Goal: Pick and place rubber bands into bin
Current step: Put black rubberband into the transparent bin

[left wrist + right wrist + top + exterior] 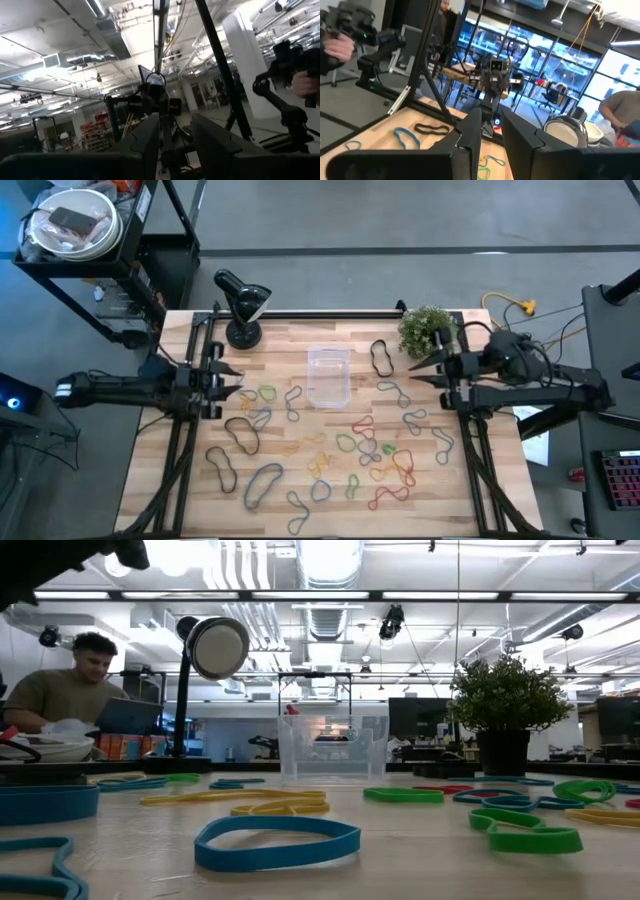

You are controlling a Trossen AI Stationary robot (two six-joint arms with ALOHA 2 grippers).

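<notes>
Rubber bands (pixel 362 450) in many colours lie scattered across the wooden bench (pixel 190 480), most of them on the near half, with the clear bin (pixel 328 375) standing upright at mid-bench toward the far edge, apart from both arms. Nothing lies inside the bin. The left end effector (pixel 232 380) hangs at the bench's left edge and the right end effector (pixel 425 370) at its right edge beside a potted plant (pixel 427 328); each shows a narrow gap between its fingers with nothing held. A black desk lamp (pixel 240 298) stands at the far left corner. In the low view a seated person (pixel 70 690) is partly hidden behind a laptop and a bowl, and part of the left end effector appears at the top left.
</notes>
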